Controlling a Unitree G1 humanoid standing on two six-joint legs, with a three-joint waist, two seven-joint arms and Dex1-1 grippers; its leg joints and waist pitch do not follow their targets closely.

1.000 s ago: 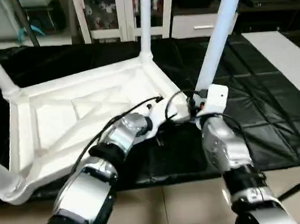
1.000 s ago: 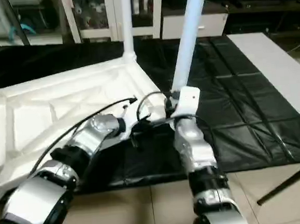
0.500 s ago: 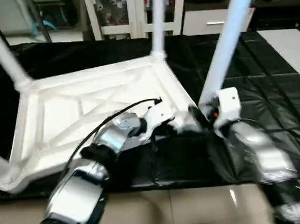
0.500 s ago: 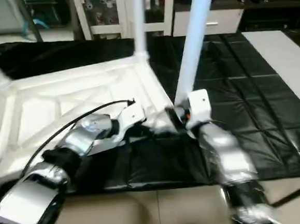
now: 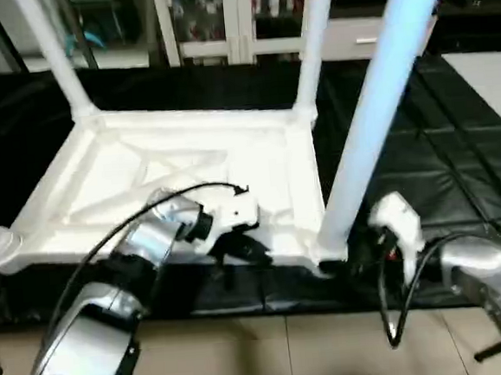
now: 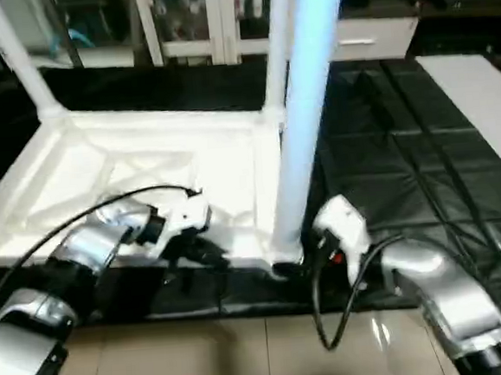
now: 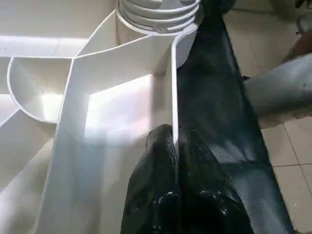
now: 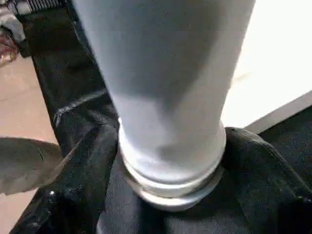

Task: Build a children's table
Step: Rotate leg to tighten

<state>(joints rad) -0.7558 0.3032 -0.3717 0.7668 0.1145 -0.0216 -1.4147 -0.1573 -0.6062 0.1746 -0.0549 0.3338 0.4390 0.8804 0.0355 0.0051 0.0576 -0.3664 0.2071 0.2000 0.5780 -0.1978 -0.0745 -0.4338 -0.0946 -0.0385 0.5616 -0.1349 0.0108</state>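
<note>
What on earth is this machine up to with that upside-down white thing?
A two-armed robot is building a children's table. The white top lies upside down on a black sheet, legs pointing up. Its left claw pinches the top's near rim, while its right claw stands open around the base of the nearest leg.

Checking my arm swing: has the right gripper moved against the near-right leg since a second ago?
Yes. The right gripper has swung from in front of the near-right leg round to its right side, at the base.
</note>
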